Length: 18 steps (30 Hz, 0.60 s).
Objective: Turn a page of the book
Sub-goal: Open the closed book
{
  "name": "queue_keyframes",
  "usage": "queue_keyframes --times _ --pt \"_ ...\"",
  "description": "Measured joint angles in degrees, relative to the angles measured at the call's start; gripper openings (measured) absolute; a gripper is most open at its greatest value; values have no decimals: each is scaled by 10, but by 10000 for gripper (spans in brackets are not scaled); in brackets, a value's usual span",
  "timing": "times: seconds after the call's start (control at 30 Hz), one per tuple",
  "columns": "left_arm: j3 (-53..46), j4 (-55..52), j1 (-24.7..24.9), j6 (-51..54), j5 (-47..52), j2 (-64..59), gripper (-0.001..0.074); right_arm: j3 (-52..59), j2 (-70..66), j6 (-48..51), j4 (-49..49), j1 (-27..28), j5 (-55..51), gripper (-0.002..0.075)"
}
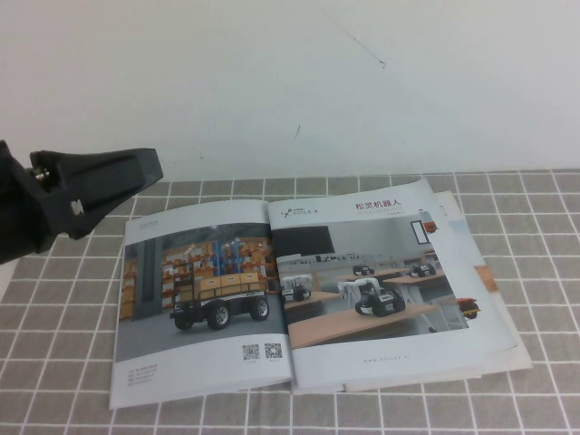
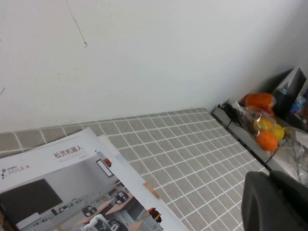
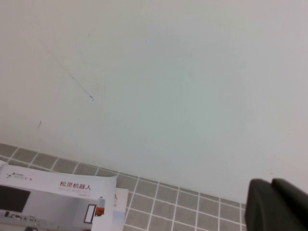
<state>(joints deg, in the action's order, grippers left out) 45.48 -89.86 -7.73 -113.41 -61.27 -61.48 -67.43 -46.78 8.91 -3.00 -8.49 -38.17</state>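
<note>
The book point(image 1: 237, 381) lies open and flat on the grey checked cloth. Its right-hand page point(image 1: 372, 281) shows small robots on wooden desks under a red Chinese heading. The same page point(image 2: 57, 178) appears in the left wrist view, and its top corner point(image 3: 57, 192) in the right wrist view. My left gripper point(image 1: 154, 168) hangs raised off the book's far left corner, touching nothing; its black fingers point(image 2: 257, 192) are pressed together. My right gripper point(image 3: 271, 182) is outside the high view. It is shut with nothing in it, held up facing the wall beyond the book's right side.
The left-hand sheet point(image 1: 204, 290) shows a wheeled warehouse vehicle and QR codes. Further sheets point(image 1: 494, 308) fan out beneath the right page. A bag of orange and yellow fruit point(image 2: 263, 127) lies past the cloth's right edge. A white wall point(image 1: 290, 82) stands behind.
</note>
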Motion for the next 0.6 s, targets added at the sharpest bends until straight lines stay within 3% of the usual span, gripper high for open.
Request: queue_keyframes --times 0.17,0.23,0.33,0.43,0.57,0.6 --pt "0 66 0 35 0 0 -3 0 -16 0 0 0 0 -3" --pt "0 147 11 94 11 2 -3 0 -23 0 0 0 0 -3" --pt "0 342 57 246 107 25 -3 0 -38 0 1 0 0 -3" --pt "13 646 139 571 331 68 -3 0 -56 0 2 0 0 -3" --pt "62 1058 212 1159 584 93 -3 0 -91 0 3 0 0 -3" --pt "71 1166 223 1356 646 93 -3 0 -99 0 6 0 0 -3"
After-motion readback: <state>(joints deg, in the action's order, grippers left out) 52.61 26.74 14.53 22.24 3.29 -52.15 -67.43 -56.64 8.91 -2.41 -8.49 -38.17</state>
